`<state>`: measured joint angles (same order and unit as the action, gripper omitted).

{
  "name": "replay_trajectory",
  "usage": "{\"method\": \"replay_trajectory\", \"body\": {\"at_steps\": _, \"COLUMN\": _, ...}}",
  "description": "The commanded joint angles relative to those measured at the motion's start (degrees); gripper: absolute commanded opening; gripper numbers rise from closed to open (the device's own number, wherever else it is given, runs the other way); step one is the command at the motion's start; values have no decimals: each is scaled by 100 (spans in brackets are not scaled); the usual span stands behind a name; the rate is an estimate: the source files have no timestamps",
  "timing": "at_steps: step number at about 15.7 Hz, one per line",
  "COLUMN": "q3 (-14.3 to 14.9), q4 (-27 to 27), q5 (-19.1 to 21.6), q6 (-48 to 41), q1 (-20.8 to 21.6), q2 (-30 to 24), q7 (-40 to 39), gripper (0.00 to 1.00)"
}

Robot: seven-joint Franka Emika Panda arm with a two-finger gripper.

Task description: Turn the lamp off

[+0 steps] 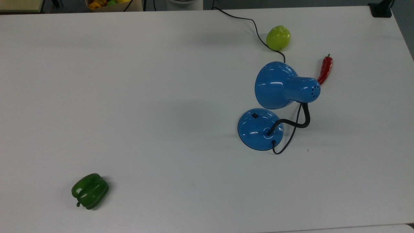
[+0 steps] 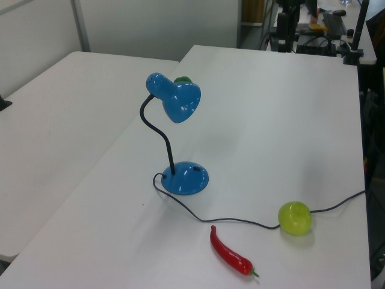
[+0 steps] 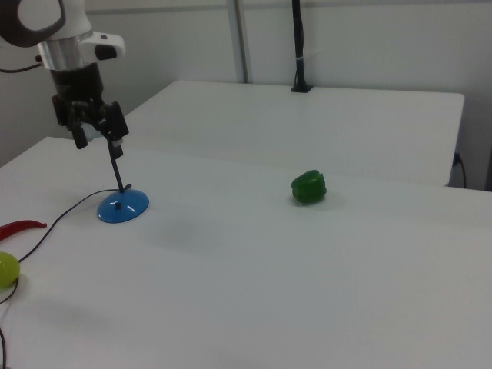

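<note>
Although the lamp (image 1: 262,129) stood in full view on the white table (image 1: 161,97), no glow could be made out at its shade (image 1: 278,84), so whether it was lit could not be told. Its round base carried the small black switch (image 1: 255,115) on the side toward the shade. The black neck (image 1: 302,121) rose from one side of the base and curved over to the shade. The cord (image 1: 255,30) ran from the base past a green fruit (image 1: 278,38). A red chilli (image 1: 325,69) lay beyond the shade from the base, and a green pepper (image 1: 90,191) lay well apart from the base.

The step in hand was judged to be a move up and away from the lamp. Pressing the switch would be done best by bringing one fingertip straight down on the switch, entering from the open side of the base, clear of the shade and neck. A short, firm press should suffice, since a sideways push would likely slide the light base.

In the right view, the gripper (image 3: 98,132) hung high above the base, pointing downward, wrist near vertical. Its jaws stood apart and held nothing.
</note>
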<state>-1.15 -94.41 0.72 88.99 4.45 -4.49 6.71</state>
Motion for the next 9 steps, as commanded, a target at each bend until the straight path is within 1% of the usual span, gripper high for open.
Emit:
{"method": "replay_trajectory", "body": {"at_steps": 1, "q3": 404, "q4": 55, "q5": 33, "q6": 433, "q1": 406, "q2": 97, "q7": -396, "gripper": 100}}
{"method": "replay_trajectory", "body": {"at_steps": 3, "q3": 546, "q4": 55, "q5": 25, "q6": 583, "q1": 504, "q2": 185, "q7": -862, "gripper": 100}}
{"method": "replay_trajectory", "body": {"at_steps": 5, "q3": 555, "q4": 37, "q5": 25, "q6": 724, "q1": 486, "q2": 194, "q7": -1249, "gripper": 100}}
{"method": "replay_trajectory", "body": {"at_steps": 9, "q3": 555, "q4": -24, "q5": 25, "q6": 839, "q1": 504, "q2": 185, "q7": -1286, "gripper": 100}}
